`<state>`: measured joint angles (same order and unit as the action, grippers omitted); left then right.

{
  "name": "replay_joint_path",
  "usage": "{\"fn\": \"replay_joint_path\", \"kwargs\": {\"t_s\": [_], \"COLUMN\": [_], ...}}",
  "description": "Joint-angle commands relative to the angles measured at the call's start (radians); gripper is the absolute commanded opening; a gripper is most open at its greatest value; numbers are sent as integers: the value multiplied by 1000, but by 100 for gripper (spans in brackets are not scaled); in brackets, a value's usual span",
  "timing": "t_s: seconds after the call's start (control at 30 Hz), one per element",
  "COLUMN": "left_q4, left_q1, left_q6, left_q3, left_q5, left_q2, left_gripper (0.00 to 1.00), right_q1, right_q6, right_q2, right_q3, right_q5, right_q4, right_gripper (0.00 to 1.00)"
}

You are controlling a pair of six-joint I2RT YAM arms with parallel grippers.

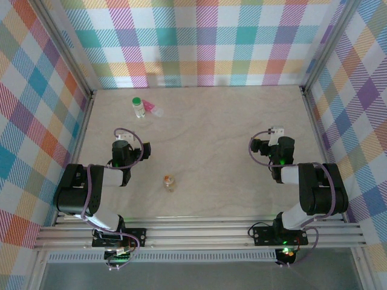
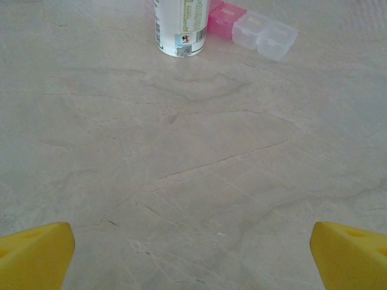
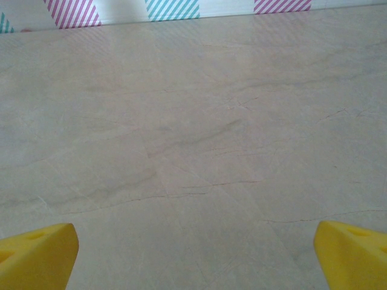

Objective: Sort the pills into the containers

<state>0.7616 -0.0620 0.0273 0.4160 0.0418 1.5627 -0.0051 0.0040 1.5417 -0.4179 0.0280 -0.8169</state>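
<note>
Top external: high behind arm bases (image 1: pixel 118 237), looking down on whole table (image 1: pixel 230 133). Wrist views: low, near table, facing far wall (image 3: pixel 169 9). Left wrist shares white bottle (image 2: pixel 180 27) with top.

- The white bottle (image 1: pixel 139 107) and pink pill box (image 1: pixel 156 111) are standing together far left.
- The amber bottle (image 1: pixel 169 182) is sitting near the middle.
- The table (image 1: pixel 236 133) is giving wide room on the right.

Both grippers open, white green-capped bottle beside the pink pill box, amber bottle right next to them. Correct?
Not quite. The amber bottle sits alone nearer the arms, far from the white bottle and pill box, as the top view shows. The rest holds.
</note>
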Motion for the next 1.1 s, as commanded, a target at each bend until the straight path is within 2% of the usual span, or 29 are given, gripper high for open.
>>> {"fn": "replay_joint_path", "kwargs": {"t_s": [0.0, 0.33, 0.4, 0.5, 0.7, 0.83, 0.9, 0.93, 1.0, 1.03, 1.07], "left_q4": [7, 4, -17, -78, -223, -313, -372, -410, -577, -667, -748], "left_q1": [11, 10, 5, -3, -25, -26, -26, -26, -24, -22, -22], "left_q6": [6, 7, -2, -27, -74, -162, -235, -270, -471, -593, -635], "left_q3": [22, 24, 33, 44, 75, 78, 77, 83, 132, 170, 213], "left_q5": [-13, -6, 30, 113, 249, 368, 490, 546, 679, 701, 677], "left_q2": [0, 0, -10, -61, -137, -203, -253, -278, -330, -347, -355], "left_gripper": [100, 100, 100, 100, 100, 100, 100, 100, 100, 100, 100], "right_q1": [5, 5, 6, 28, 63, 72, 74, 74, 85, 95, 109], "right_q6": [5, 0, 3, 14, 38, 66, 139, 164, 207, 227, 242], "right_q2": [-4, -10, -31, -82, -129, -197, -255, -281, -327, -343, -359], "right_q3": [-1, -14, -31, -73, -82, -86, -103, -114, -130, -137, -146], "right_q5": [9, 21, 4, -101, -268, -357, -375, -345, -267, -246, -219], "right_q4": [-3, 27, 66, 178, 248, 296, 372, 405, 452, 473, 493], "right_gripper": [99, 99, 99, 99, 99, 99, 99, 99, 99, 99, 99]}}
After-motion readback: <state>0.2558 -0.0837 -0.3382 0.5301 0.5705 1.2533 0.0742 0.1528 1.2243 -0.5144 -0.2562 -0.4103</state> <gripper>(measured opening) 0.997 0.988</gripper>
